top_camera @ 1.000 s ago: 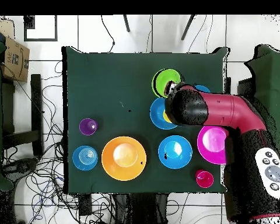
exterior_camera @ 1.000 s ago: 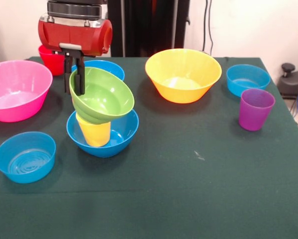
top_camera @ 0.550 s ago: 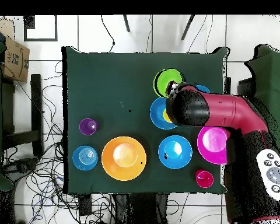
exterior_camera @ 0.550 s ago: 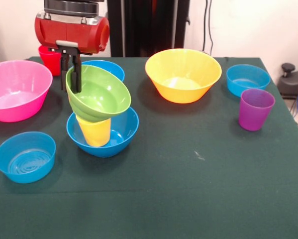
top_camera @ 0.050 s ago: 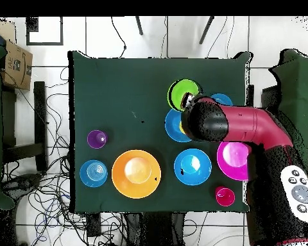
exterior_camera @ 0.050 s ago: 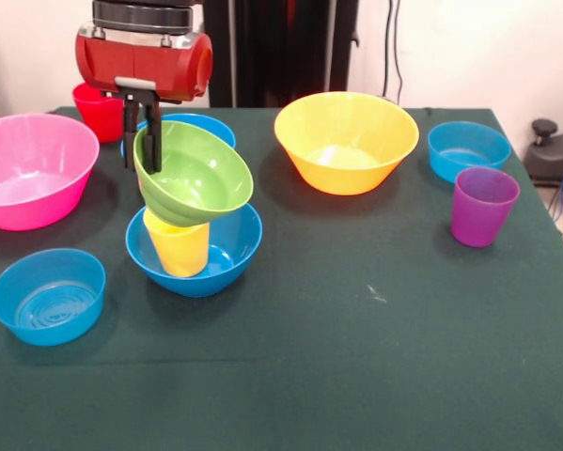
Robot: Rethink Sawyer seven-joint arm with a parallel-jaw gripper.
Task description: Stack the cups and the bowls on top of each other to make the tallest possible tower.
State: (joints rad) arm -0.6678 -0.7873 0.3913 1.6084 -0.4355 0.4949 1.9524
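My gripper (exterior_camera @ 0.050 s ago: pixel 142 143) is shut on the rim of the lime green bowl (exterior_camera @ 0.050 s ago: pixel 198 177), which hangs tilted in the air. The yellow cup stands upright in a deep blue bowl (exterior_camera @ 0.050 s ago: pixel 226 254), and these two form the tower. From above, the green bowl (top_camera @ 0.050 s ago: pixel 183 92) shows beside the arm's red head (top_camera @ 0.050 s ago: pixel 211 123), which hides most of the blue base bowl (top_camera @ 0.050 s ago: pixel 173 124). The purple cup (exterior_camera @ 0.050 s ago: pixel 483 205) stands at the right and the red cup (exterior_camera @ 0.050 s ago: pixel 93 111) at the far left. A second deep blue bowl (exterior_camera @ 0.050 s ago: pixel 206 127) sits behind the tower.
The large pink bowl (exterior_camera @ 0.050 s ago: pixel 32 169) is at the left and the yellow-orange bowl (exterior_camera @ 0.050 s ago: pixel 345 141) at the back middle. One small light-blue bowl (exterior_camera @ 0.050 s ago: pixel 48 295) is at the front left, another (exterior_camera @ 0.050 s ago: pixel 467 148) at the back right. Cables lie on the floor around the table (top_camera @ 0.050 s ago: pixel 118 96).
The gripper and green bowl shifted slightly left and up, then back right. The bowl stays tilted in the air, held by its rim. Nothing else moved.
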